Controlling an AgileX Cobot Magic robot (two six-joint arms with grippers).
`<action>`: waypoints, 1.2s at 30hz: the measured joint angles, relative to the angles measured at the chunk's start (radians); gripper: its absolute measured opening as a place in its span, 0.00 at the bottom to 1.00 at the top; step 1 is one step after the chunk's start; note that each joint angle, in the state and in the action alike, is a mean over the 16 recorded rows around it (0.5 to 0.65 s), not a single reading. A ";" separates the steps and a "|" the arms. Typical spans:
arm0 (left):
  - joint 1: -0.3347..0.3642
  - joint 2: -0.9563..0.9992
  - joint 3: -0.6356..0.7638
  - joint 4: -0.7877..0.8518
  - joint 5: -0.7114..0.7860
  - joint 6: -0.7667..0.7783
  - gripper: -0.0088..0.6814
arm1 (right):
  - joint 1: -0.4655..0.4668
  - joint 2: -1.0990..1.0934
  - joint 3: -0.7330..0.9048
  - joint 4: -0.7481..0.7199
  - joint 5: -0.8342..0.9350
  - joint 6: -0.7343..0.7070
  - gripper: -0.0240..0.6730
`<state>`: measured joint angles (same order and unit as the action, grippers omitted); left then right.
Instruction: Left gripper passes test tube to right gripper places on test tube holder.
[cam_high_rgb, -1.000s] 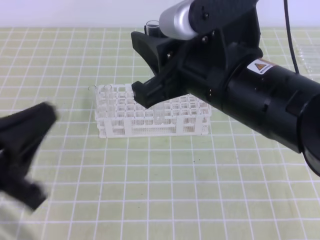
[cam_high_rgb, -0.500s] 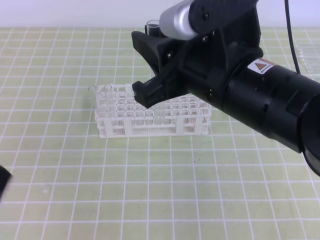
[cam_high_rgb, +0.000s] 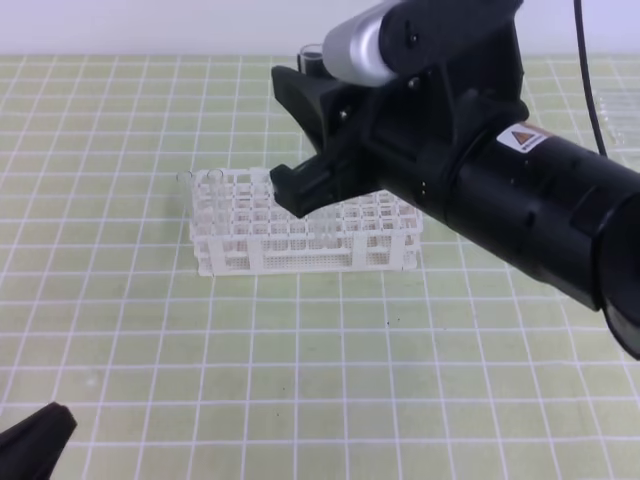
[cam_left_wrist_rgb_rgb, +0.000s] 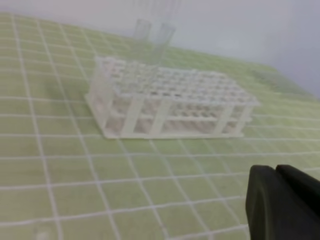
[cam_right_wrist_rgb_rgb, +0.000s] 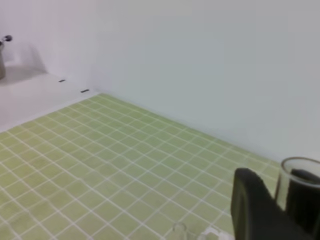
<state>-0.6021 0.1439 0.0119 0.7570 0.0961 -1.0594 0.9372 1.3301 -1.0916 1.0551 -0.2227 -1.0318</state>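
Observation:
The white test tube holder (cam_high_rgb: 300, 255) stands on the green grid mat, also in the left wrist view (cam_left_wrist_rgb_rgb: 170, 95). My right gripper (cam_high_rgb: 282, 130) hangs over its middle, shut on the clear test tube (cam_high_rgb: 312, 52). The tube stands upright, its rim showing above the upper finger and its lower end down among the rack's holes. In the right wrist view the tube's rim (cam_right_wrist_rgb_rgb: 300, 167) sits between the black fingers (cam_right_wrist_rgb_rgb: 255, 205). My left gripper (cam_high_rgb: 35, 432) is low at the front left corner, far from the rack. Its fingers (cam_left_wrist_rgb_rgb: 262, 200) lie together with nothing between them.
Two more clear tubes stand at the rack's left end. A clear plastic item (cam_high_rgb: 615, 100) lies at the mat's right edge. The green grid mat (cam_high_rgb: 330, 380) stretches in front of the rack, with a white wall behind.
My left gripper has pulled back from the left middle to the bottom left corner. The right gripper with the tube has shifted slightly right and down over the rack.

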 joint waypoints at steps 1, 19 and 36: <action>0.000 0.000 0.002 0.000 0.008 -0.003 0.01 | 0.000 0.000 0.003 0.008 -0.008 -0.009 0.05; 0.000 -0.002 -0.005 0.008 0.122 0.001 0.01 | -0.016 0.022 0.034 0.105 -0.143 -0.110 0.05; 0.000 -0.001 -0.002 0.065 0.174 0.001 0.01 | -0.018 0.054 0.034 0.098 -0.106 -0.084 0.05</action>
<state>-0.6020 0.1425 0.0102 0.8215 0.2702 -1.0585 0.9194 1.3843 -1.0579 1.1536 -0.3285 -1.1154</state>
